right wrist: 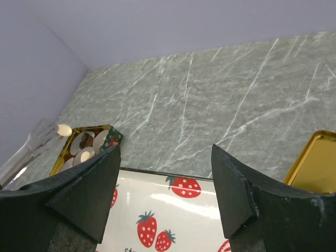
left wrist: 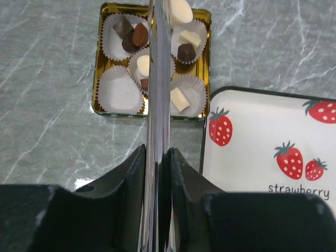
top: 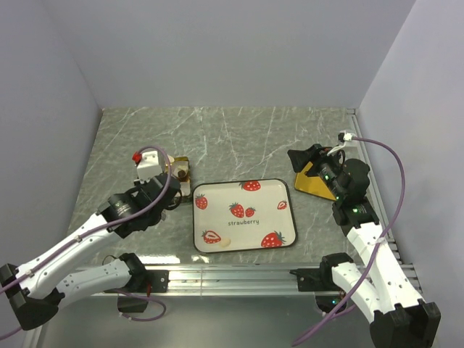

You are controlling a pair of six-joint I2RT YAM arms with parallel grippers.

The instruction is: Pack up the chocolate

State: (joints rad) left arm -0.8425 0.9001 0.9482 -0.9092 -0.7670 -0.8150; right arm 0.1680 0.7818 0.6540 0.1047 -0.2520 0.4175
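Your left pincer point(left wrist: 157, 153) is clenched on a pair of shiny metal tongs point(left wrist: 159, 94). The tongs' far tips pinch one cream-white piece of the chocolate point(left wrist: 181, 9) above the far side of the gold tin point(left wrist: 97, 68). Working through tongs rather than bare fingers makes sense here: the paper cups point(left wrist: 119, 90) are small and crowded, and narrow tips can reach into one without crushing its neighbours. More chocolate sits in those cups, dark and cream lumps mixed, while the near-left cup is bare. The strawberry tray point(left wrist: 247, 157) lies just beside the tin on its right, so any carry between the two is short. A pale speck by the tray's near edge in the top view may be another piece, but it is too small to tell. Your right pincer point(right wrist: 165, 157) hangs released, fingers wide apart and holding nothing, off the tray's right side by the gold lid point(right wrist: 315, 157), probably waiting there to close the tin. The desk point(right wrist: 210, 94) is grey and marble-patterned with white veins, boxed in by plain lilac walls point(top: 217, 51).
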